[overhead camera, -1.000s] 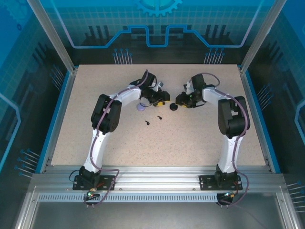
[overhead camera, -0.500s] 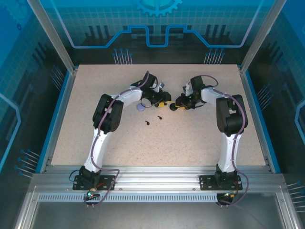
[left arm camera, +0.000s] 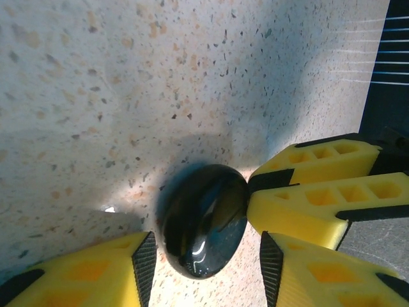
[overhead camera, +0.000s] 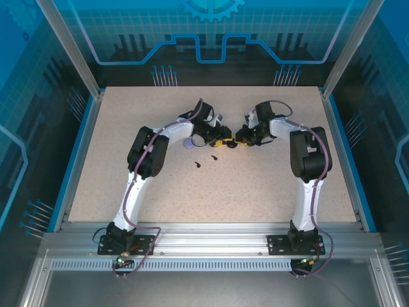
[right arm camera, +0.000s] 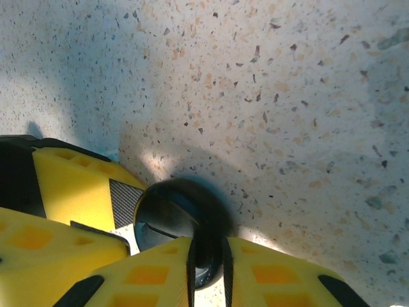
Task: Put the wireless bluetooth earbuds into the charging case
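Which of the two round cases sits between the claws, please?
The black case, glossy and dark. The lavender case lies apart on the table, to its left in the top view.

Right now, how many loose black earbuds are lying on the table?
2. One black earbud lies on the near side of the lavender case; the second black earbud sits just to its right, toward the black case. More may be hidden.

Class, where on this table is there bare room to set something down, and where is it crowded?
Bare: the table's near half between the left arm and right arm, plus strips along the side rails. Crowded: centre-back, around the black charging case, lavender case and earbuds.
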Controlling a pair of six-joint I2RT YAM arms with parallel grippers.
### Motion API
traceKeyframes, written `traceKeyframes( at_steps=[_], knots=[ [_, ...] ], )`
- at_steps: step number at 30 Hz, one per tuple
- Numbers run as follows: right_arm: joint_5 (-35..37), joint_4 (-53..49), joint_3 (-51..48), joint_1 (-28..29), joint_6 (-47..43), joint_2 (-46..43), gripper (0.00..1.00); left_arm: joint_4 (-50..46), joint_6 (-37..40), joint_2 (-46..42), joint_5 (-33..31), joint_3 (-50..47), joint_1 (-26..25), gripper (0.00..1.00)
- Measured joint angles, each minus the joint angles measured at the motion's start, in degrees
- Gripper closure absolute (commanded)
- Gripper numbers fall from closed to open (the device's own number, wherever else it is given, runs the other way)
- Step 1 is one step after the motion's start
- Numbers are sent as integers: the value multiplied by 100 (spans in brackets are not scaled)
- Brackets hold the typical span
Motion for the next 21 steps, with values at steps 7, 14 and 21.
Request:
traceKeyframes(
  at_steps=[7,14,21],
  knots=[
    [-39,125,-70,-26,39,0,79,256,-282,0,33,-127,-28,55],
    [-149,343,-188,-39,105,-4,79,549,-647,0,133,-245,2,56],
    [-212,485,-260,-61,153,-13,79,737,-839,17,146,-282,2,61]
  ],
)
